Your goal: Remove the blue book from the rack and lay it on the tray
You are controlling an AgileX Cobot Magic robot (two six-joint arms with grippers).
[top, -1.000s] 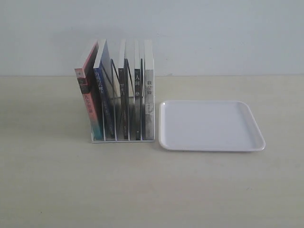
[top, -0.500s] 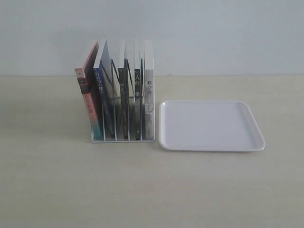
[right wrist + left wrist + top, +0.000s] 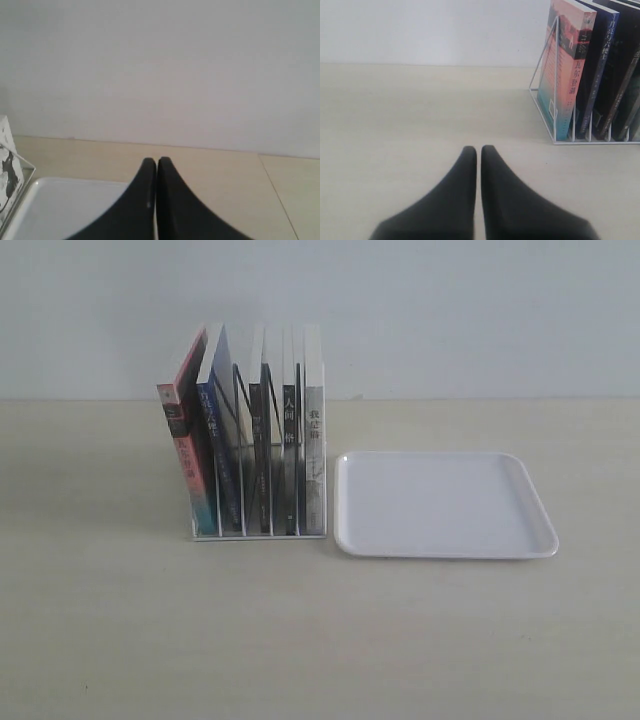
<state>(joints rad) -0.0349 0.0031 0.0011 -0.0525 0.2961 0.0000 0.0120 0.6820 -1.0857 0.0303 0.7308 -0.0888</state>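
The blue book (image 3: 220,445) stands in the second slot from the left of the white wire rack (image 3: 258,530), leaning a little left beside a pink-and-teal book (image 3: 188,455). Its dark blue spine (image 3: 600,75) also shows in the left wrist view. The white tray (image 3: 445,505) lies flat just right of the rack, with nothing on it. My left gripper (image 3: 478,149) is shut and holds nothing, low over the table to the left of the rack (image 3: 545,100). My right gripper (image 3: 156,161) is shut too, above the tray (image 3: 65,205). Neither arm shows in the exterior view.
Several other books fill the rack's remaining slots: black-spined ones (image 3: 270,455) and a grey-white one (image 3: 315,440) at the right end. A pale wall runs along the back of the light wooden table (image 3: 320,640).
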